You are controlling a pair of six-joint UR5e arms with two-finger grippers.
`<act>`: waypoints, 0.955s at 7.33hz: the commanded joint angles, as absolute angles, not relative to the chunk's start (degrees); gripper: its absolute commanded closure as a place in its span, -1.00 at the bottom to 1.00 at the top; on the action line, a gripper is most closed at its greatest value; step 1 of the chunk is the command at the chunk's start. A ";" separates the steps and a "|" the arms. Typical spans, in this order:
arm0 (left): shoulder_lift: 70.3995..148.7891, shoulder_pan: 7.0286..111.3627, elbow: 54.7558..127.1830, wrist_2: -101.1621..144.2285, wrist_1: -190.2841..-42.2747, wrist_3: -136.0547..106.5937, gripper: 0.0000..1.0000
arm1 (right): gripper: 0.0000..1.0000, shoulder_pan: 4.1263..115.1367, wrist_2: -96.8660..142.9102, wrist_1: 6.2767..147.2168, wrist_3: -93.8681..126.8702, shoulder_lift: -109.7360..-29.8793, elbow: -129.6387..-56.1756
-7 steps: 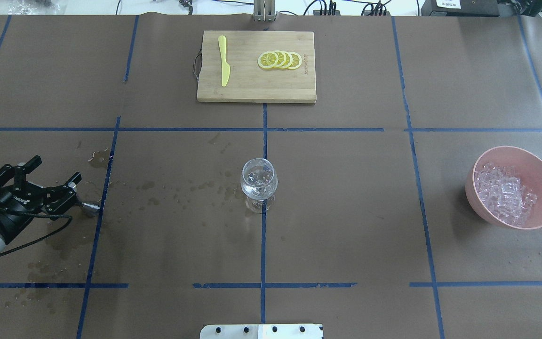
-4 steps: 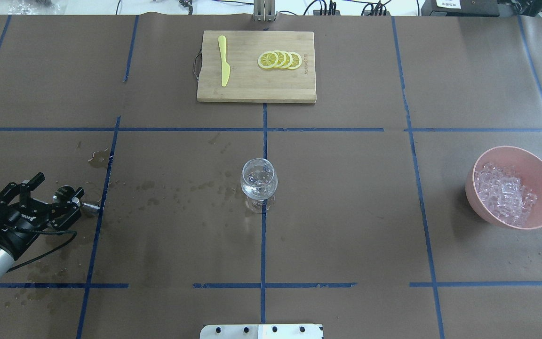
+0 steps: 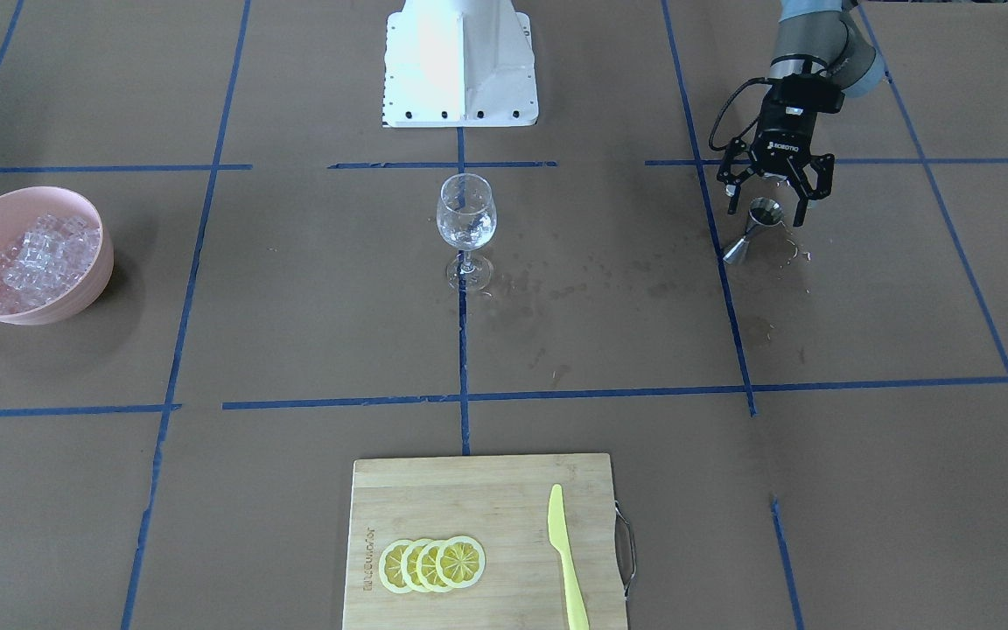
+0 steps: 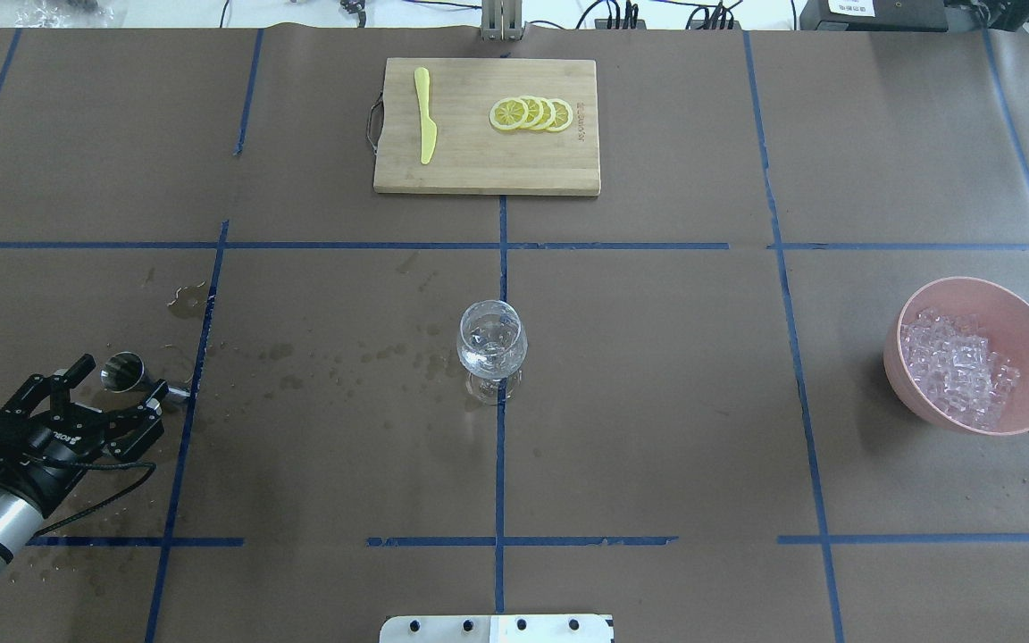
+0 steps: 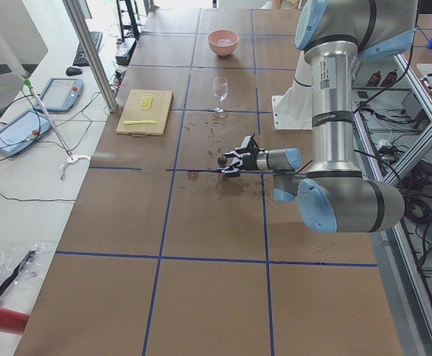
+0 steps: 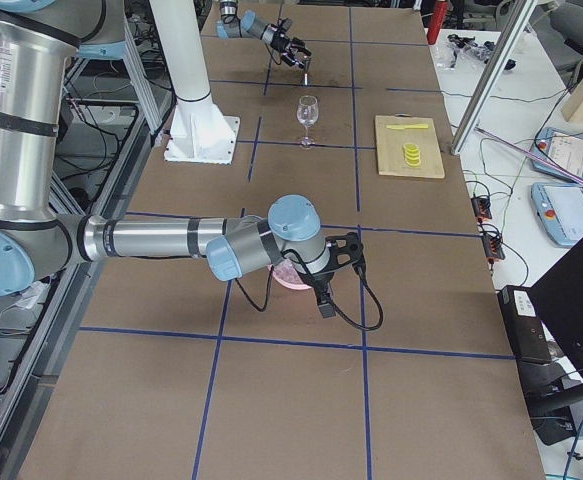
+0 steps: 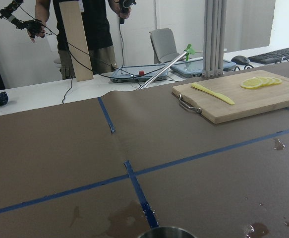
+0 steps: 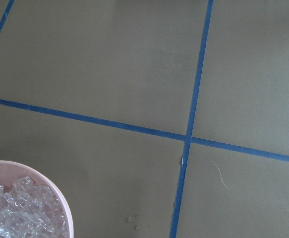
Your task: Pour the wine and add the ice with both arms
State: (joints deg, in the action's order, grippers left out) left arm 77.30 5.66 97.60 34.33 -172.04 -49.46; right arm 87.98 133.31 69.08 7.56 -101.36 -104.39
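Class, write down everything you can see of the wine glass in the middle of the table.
The wine glass is clear, glass by its look, with a rounded cup, a thin stem and a round foot. It stands upright near the middle of the table, its foot on the blue tape line down the centre. Something clear glints in the cup; what it is cannot be told. Beside it wet spots dot the brown paper. Only the table touches it.
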 commanded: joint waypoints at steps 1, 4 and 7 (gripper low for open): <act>79.70 5.19 94.41 34.19 -172.09 -51.06 -1.00 | -1.00 87.98 133.24 69.08 7.56 -101.34 -104.33; 81.30 5.10 92.72 33.84 -172.18 -51.06 -0.79 | -1.00 87.98 133.24 69.08 7.56 -101.25 -104.33; 81.30 5.10 91.41 33.93 -173.41 -51.15 -0.21 | -1.00 87.98 133.24 69.08 7.56 -101.16 -104.24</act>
